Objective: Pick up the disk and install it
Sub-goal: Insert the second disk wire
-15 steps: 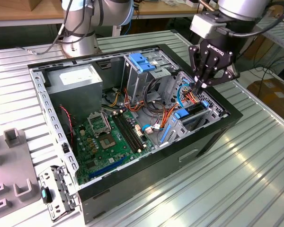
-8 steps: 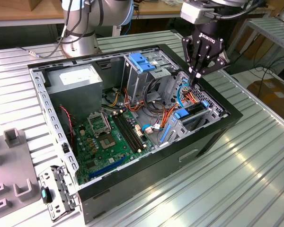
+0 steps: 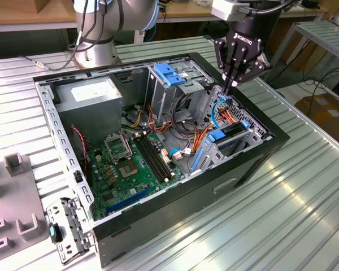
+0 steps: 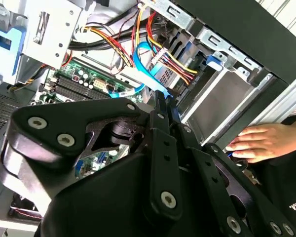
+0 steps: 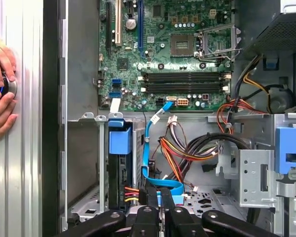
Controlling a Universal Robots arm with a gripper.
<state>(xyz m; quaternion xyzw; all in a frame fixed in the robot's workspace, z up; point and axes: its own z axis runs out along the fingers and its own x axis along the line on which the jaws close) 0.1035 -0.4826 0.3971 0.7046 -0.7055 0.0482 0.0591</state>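
We record 1 arm (image 3: 110,22) of silver-grey tubular sections with a rounded joint housing and a light-blue ring at the joint. Grey cables (image 3: 82,25) run along its outer surface. At the wrist we note a white block-shaped housing (image 3: 229,8), set at 11 o'clock from the gripper body. The gripper (image 3: 233,84) is matt black with white lettering on its body, built of jointed link fingers. In the second wrist view, we count silver round-headed screws at the pivots of the black finger links (image 4: 163,158).
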